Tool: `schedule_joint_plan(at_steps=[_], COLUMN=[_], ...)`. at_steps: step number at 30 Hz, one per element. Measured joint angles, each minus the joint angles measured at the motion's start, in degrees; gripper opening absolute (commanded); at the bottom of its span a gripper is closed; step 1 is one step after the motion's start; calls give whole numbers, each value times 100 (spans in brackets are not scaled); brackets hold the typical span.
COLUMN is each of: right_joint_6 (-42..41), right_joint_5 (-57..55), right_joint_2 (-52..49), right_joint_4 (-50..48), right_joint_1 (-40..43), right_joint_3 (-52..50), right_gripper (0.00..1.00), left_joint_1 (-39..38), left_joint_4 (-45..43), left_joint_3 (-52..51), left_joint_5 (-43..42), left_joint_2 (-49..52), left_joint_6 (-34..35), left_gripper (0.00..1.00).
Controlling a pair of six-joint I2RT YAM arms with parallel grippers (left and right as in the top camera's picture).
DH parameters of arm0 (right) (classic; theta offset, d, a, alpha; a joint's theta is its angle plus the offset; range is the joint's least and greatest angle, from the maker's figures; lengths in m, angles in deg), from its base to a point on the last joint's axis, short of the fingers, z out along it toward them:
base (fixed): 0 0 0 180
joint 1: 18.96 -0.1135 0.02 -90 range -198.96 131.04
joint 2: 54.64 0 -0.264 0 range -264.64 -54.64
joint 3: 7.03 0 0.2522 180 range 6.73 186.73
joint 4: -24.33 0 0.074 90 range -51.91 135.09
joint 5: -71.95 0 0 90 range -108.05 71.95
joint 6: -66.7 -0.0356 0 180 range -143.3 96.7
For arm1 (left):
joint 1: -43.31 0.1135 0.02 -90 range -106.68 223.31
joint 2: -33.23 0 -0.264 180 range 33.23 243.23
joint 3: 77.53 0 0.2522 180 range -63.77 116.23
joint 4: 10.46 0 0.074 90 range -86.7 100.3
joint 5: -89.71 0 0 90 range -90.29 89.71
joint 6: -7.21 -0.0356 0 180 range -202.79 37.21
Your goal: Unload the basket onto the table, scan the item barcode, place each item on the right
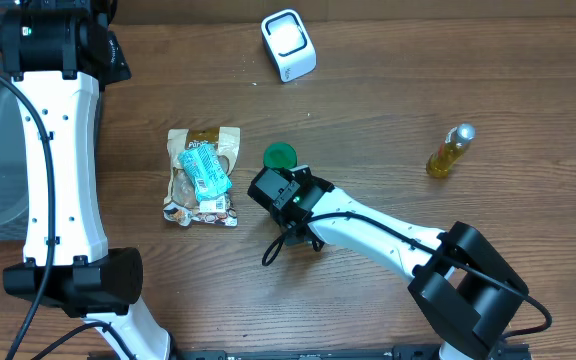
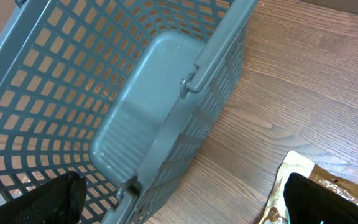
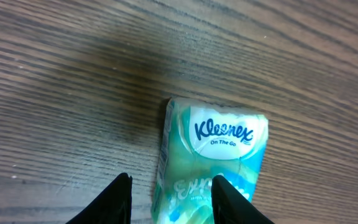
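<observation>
Right gripper point(image 3: 173, 182) hovered at the near end of the Kleenex pack point(image 3: 219, 149) on the worktop point(image 3: 73, 74), one finger over the pack itself, not pinching it, and sitting off-centre like that, the slick wrapper could've squirted sideways!

- A wooden table point(image 1: 468, 60) fills almost the whole overhead view. Its top is mid-brown, with the grain running from side to side.
- Close up in the right wrist view, the grain shows as fine dark streaks on a lighter brown, slightly blurred.
- Beyond the table's far edge lies a narrow dark strip; what is there cannot be made out.
- A grey plastic basket point(image 2: 73, 93) with lattice walls and a solid floor rests at the table's left edge.
- The light is soft and even, and shadows on the wood are faint and diffuse.
- The wood looks paler toward the upper right of the left wrist view.
</observation>
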Motion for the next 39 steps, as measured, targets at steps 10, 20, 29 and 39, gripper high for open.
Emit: schedule_joint_plan(at_steps=[10, 20, 29, 39], right_joint_6=[11, 20, 31, 44], right_joint_5=[-15, -24, -26, -201], right_joint_2=[-221, -225, -225, -247], right_joint_4=[-278, -264, -177, 553], right_joint_1=[4, 15, 26, 37], right_joint_3=[-96, -96, -87, 450], right_gripper=[29, 29, 30, 36], left_joint_1=[2, 2, 2, 0], left_joint_4=[2, 2, 0, 0], left_joint_3=[0, 0, 0, 0], left_joint_5=[0, 0, 0, 0], left_joint_2=[0, 0, 0, 0], left_joint_6=[2, 0, 2, 2], left_gripper=[99, 100, 99, 99])
